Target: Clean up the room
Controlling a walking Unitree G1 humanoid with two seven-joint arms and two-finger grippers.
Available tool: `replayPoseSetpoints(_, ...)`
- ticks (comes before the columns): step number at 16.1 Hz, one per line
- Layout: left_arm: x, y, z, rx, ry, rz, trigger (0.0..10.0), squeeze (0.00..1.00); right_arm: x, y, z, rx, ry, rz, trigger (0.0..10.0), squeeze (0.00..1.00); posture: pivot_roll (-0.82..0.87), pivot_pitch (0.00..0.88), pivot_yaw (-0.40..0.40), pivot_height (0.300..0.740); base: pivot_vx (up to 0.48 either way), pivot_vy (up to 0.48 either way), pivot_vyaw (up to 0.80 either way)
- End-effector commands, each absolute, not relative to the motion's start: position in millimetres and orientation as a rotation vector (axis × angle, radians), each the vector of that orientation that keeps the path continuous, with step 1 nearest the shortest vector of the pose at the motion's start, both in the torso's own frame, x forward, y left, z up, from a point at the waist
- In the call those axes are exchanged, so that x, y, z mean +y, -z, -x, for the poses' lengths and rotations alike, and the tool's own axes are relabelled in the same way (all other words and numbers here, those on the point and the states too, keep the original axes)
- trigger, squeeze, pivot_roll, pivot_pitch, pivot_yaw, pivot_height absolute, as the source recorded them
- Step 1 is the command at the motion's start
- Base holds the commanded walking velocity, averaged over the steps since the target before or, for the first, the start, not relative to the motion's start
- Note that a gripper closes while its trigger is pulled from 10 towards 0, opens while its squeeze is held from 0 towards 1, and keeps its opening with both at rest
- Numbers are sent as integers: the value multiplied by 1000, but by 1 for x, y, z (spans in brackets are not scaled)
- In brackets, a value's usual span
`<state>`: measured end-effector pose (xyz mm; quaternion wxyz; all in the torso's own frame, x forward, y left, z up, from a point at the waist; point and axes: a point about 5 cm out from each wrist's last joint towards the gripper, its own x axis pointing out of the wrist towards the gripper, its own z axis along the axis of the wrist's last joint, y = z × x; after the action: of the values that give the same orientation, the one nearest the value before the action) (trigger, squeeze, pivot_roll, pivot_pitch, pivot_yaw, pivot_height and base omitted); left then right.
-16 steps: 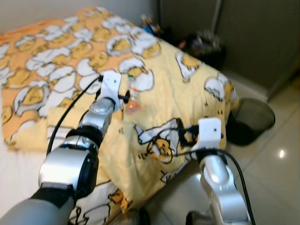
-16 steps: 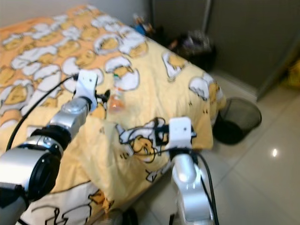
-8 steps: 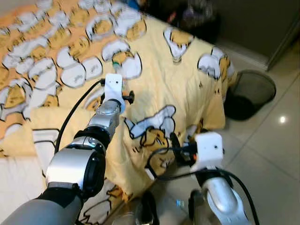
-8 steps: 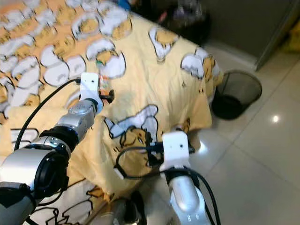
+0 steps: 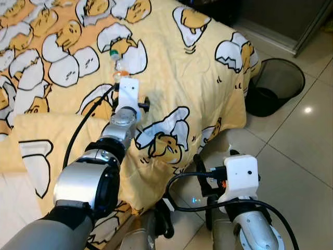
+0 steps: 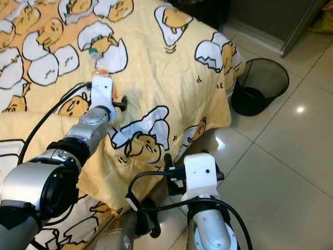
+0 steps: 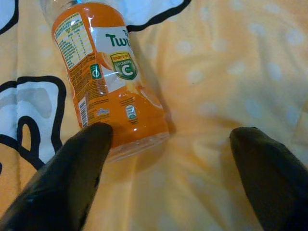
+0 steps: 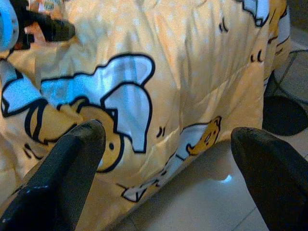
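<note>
An orange juice bottle (image 5: 119,68) with a green cap lies on its side on the yellow egg-print duvet (image 5: 197,62). My left gripper (image 7: 171,137) is stretched out over the bed and is open. The bottle's base (image 7: 139,134) lies just beyond it, close against one fingertip (image 7: 94,137), and the other finger rests apart on bare duvet. My right gripper (image 8: 168,132) is open and holds nothing. It hangs low beside the bed, facing the duvet's draped side, with its white wrist block (image 5: 240,175) over the floor.
A black mesh waste bin (image 5: 276,82) stands on the glossy tiled floor (image 5: 307,151) right of the bed's corner. The duvet hangs down over the bed's edge (image 5: 229,120). A white sheet (image 5: 15,192) shows at the lower left. Black cables trail along both arms.
The camera has tipped down and moved closer. My left gripper has lined up behind the bottle, which earlier lay to its right. My right arm has dropped from the duvet's edge towards the floor.
</note>
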<state>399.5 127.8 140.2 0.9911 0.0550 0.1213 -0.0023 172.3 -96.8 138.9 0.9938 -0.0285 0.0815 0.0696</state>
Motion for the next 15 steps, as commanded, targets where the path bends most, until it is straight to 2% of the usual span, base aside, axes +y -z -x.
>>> replayPoseSetpoints(1, 130, -127, -394, 306, 12, -124, 0, 0, -94, -140, -168, 177, -157, 47, 10000, 0, -421, 380, 199, 736, 0, 0, 0)
replayPoseSetpoints(7, 139, -137, -399, 272, -21, -113, 0, 0, -92, -136, -176, 193, -168, 50, 10000, 0, -387, 358, 199, 736, 0, 0, 0)
replayPoseSetpoints(12, 147, -145, -402, 229, -47, 16, 0, 0, -97, -130, -194, 184, -155, 49, 10000, 0, -354, 286, 199, 736, 0, 0, 0)
replayPoseSetpoints(15, 155, -159, -405, 138, -21, 62, 0, 0, -105, -129, -216, 154, -151, 61, 10000, 0, -296, 218, 167, 736, 0, 0, 0)
